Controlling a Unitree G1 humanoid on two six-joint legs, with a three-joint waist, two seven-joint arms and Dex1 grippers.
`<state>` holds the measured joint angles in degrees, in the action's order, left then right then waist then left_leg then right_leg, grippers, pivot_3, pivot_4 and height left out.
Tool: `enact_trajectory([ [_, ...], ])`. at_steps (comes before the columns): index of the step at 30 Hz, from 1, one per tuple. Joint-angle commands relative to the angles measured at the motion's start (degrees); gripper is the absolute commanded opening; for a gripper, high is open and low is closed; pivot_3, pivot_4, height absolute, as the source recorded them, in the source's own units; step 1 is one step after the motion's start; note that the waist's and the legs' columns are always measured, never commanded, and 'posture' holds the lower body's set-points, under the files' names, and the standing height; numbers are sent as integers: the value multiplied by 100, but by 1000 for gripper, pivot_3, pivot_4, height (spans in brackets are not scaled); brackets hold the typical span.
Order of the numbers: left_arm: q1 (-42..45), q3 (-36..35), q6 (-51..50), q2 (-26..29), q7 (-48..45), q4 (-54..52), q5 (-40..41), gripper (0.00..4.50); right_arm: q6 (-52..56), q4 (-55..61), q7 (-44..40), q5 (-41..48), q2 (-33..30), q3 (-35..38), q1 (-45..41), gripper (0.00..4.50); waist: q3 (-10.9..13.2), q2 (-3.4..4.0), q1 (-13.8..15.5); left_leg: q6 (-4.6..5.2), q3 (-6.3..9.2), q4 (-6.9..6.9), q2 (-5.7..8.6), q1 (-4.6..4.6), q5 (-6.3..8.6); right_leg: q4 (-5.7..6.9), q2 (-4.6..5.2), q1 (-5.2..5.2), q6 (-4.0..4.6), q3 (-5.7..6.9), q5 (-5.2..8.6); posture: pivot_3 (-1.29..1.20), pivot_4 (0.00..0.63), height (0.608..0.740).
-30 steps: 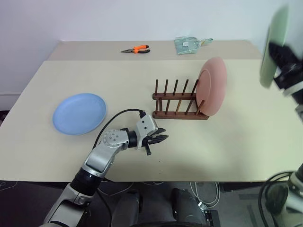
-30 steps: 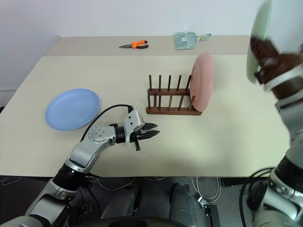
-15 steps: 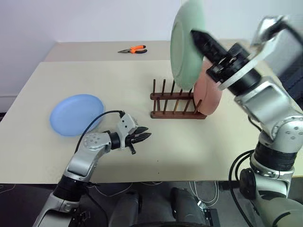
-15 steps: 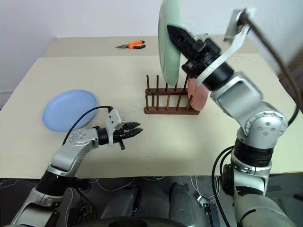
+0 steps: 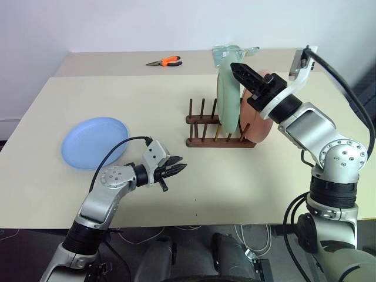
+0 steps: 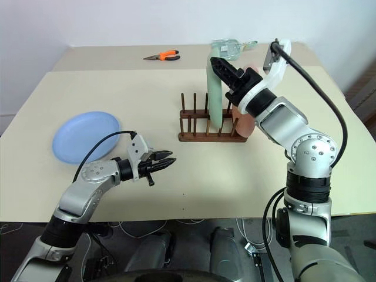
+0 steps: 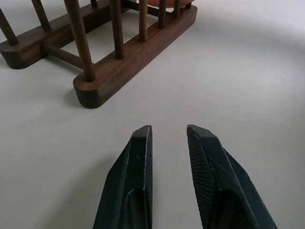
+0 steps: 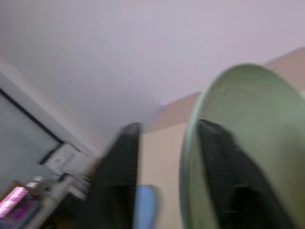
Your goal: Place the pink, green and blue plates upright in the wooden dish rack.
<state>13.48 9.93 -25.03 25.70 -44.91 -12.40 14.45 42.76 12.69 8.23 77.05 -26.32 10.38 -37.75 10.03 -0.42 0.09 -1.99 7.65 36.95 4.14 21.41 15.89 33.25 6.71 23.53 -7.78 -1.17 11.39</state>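
— Two plates are seen standing upright in the wooden dish rack (image 5: 216, 124): the pink plate (image 5: 261, 119) at the rack's far right end, the green plate (image 5: 227, 100) in the slot just left of it.

— How is the green plate held?

— Its upper rim is straddled by the right gripper (image 6: 222, 69), whose fingers are parted with a gap on one side; a firm grip cannot be told.

— And the rest?

— The blue plate (image 5: 95, 141) is lying flat on the table (image 5: 282, 176), well left of the rack. The left gripper (image 5: 175, 169) is held low, left of and nearer than the rack, its fingers narrowly apart and empty. Orange pliers (image 5: 165, 61) are seen beyond the rack.
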Motion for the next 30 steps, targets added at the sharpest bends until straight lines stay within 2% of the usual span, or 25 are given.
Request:
enact_trajectory([
  [1, 49, -335, -109, -26, 108, -172, 255, 1656, -458, 428, -609, -1092, -365, -16, -345, 3442, 3, 4, 5, 0, 0, 0, 0, 0, 0, 0, 0, 0, 0, 0, 0, 0, 150, 740],
  [3, 136, -652, -98, -103, 336, -65, 365, 2397, -682, 508, -918, -1695, -595, -53, -481, 3442, 3, 4, 9, 0, -1, 1, 1, 3, 0, -1, 0, 3, -3, 1, -1, 0, 150, 740],
  [5, 328, -1078, 31, -171, 860, 216, 243, 3455, -849, 515, -1285, -2114, -833, -40, -591, 3442, 3, 2, 9, 0, 0, 0, -1, 2, 0, 0, 0, 3, -6, 3, -2, 0, 150, 740],
  [7, 583, -1620, 125, -237, 1479, 529, 189, 4430, -981, 607, -1769, -2490, -1141, -80, -673, 3971, 2, -2, 13, 0, 3, 0, -2, 0, 0, 0, -2, 1, -20, 7, 3, 0, 150, 740],
  [8, 732, -1889, 173, -242, 1889, 712, 79, 4500, -1020, 662, -1985, -2634, -1263, -106, -712, 4271, 2, -2, 13, 0, 4, 0, -2, 0, 0, 0, -2, 0, -32, 8, 7, 0, 150, 740],
  [9, 893, -2167, 161, -223, 2378, 932, -68, 4500, -1074, 760, -2263, -2789, -1403, -180, -733, 4411, 2, -2, 10, 0, 3, 1, -1, 0, 0, 0, -1, 0, -40, 8, 3, 0, 150, 740],
  [11, 1155, -2693, -62, -53, 3459, 1372, -502, 4500, -1004, 1156, -2905, -2934, -1661, -487, -641, 4411, 3, -4, -19, 0, 3, -1, -2, -1, 0, 0, -2, 2, -43, 8, 1, 0, 150, 740],
  [14, 1239, -3261, -529, 125, 4332, 1577, -719, 4500, -1024, 1618, -3552, -3277, -1751, -1064, -307, 4411, -6, -18, -111, -1, 5, -10, -2, -4, 0, 1, -2, 4, -47, 8, 3, 0, 150, 740],
  [17, 1220, -3676, -1167, 153, 4788, 1475, -682, 4500, -1100, 1750, -3798, -3617, -1548, -1470, -7, 4411, -3, -34, -85, -2, 4, -9, 0, -4, 0, 0, 2, 2, -47, 7, 3, 0, 150, 740],
  [21, 1141, -4144, -2146, 75, 4814, 1339, -220, 4500, -1166, 1811, -3973, -3971, -1254, -1787, 184, 4411, 0, -48, -51, -6, 12, 2, 4, 2, -2, 2, 3, 1, -41, 8, -2, 0, 150, 740],
  [24, 1071, -4805, -2983, -362, 4676, 1043, 629, 4500, -1182, 1816, -4070, -4096, -1048, -1874, 301, 4411, -4, -57, -46, -9, 15, 2, 5, 2, -2, 3, 4, 1, -31, 9, -8, 0, 150, 740],
  [27, 971, -5248, -3340, -733, 4886, 927, 921, 3700, -1261, 1752, -4149, -4366, -939, -1930, 392, 4500, -4, -58, -64, -10, 16, 1, 4, 1, -2, 5, 5, 1, -30, 10, -8, 0, 150, 740],
  [30, 1025, -5420, -3321, -873, 5050, 949, 1048, 2253, -1307, 1718, -4169, -4569, -835, -1910, 417, 4500, -4, -58, -67, -12, 15, -2, 4, -4, -3, 11, 4, 2, -30, 10, -8, 0, 150, 740],
])
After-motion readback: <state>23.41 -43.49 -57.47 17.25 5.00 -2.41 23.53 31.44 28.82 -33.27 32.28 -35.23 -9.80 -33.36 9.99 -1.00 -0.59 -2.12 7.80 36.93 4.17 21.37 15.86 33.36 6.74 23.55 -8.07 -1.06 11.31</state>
